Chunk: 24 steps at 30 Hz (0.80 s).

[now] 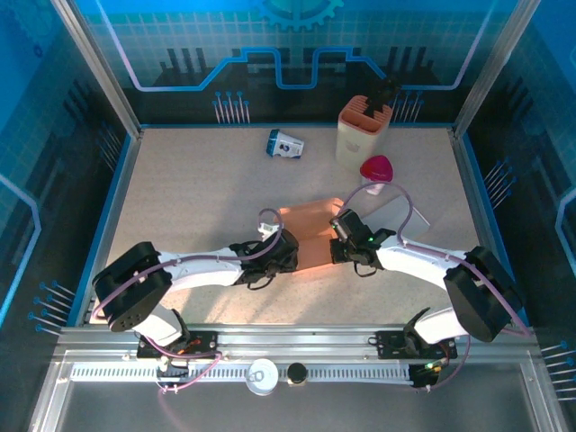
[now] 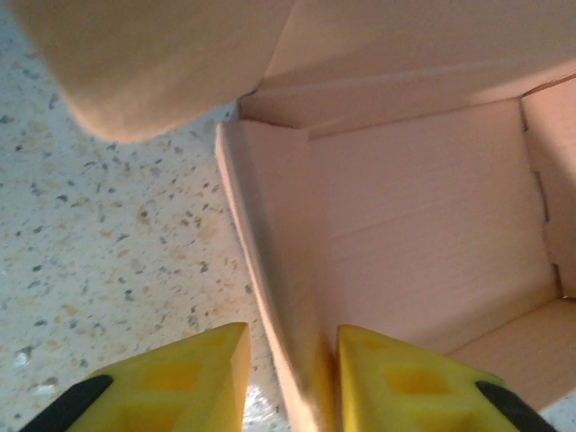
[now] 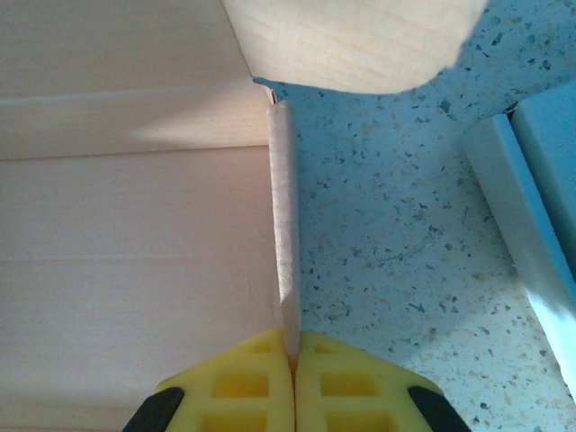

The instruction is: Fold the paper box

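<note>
The paper box [image 1: 310, 229] is a salmon-pink cardboard blank lying at mid table, its side walls partly raised. My left gripper [image 1: 286, 247] is at its left end. In the left wrist view the left wall [image 2: 270, 270] stands between the yellow fingers [image 2: 193, 378]; the jaws are open, the right finger lies against the wall and the left one stands off it. A rounded flap [image 2: 135, 63] hangs above. My right gripper [image 1: 340, 236] is at the box's right end. There the gripper [image 3: 292, 340] is shut on the thin upright right wall [image 3: 284, 225].
A peach-coloured holder [image 1: 364, 130] and a pink object [image 1: 376, 168] stand at the back right. A small blue and white box [image 1: 285, 144] lies at the back centre. A shallow, closed pale box [image 1: 400, 216] lies just right of the paper box, its edge [image 3: 531, 180] near my right fingers.
</note>
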Motion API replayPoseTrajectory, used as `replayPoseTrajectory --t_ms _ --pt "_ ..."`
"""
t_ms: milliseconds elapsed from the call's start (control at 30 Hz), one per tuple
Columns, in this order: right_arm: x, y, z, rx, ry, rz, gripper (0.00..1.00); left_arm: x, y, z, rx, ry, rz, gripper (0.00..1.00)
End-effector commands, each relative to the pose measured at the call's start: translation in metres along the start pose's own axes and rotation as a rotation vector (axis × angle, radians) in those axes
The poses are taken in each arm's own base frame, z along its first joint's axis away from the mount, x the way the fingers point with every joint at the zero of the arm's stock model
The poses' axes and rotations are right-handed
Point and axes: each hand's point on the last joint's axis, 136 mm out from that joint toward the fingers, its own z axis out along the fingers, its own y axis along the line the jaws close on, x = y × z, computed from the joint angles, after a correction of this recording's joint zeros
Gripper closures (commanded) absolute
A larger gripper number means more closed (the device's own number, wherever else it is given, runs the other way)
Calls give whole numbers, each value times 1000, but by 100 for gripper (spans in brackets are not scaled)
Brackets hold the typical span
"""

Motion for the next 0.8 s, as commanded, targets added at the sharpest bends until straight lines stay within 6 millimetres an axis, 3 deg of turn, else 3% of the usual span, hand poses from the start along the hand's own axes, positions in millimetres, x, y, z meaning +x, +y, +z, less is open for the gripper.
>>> replayPoseTrajectory --t_ms 0,333,533,767 --pt "-2 2 -1 5 -10 5 95 3 4 9 -11 -9 -9 74" --pt "-1 1 -1 6 -6 14 95 21 21 22 -72 34 14 77" --pt "-2 2 -3 5 -12 21 96 26 28 25 -172 50 86 99" --pt "2 8 -6 15 -34 24 100 16 32 10 -334 13 113 100"
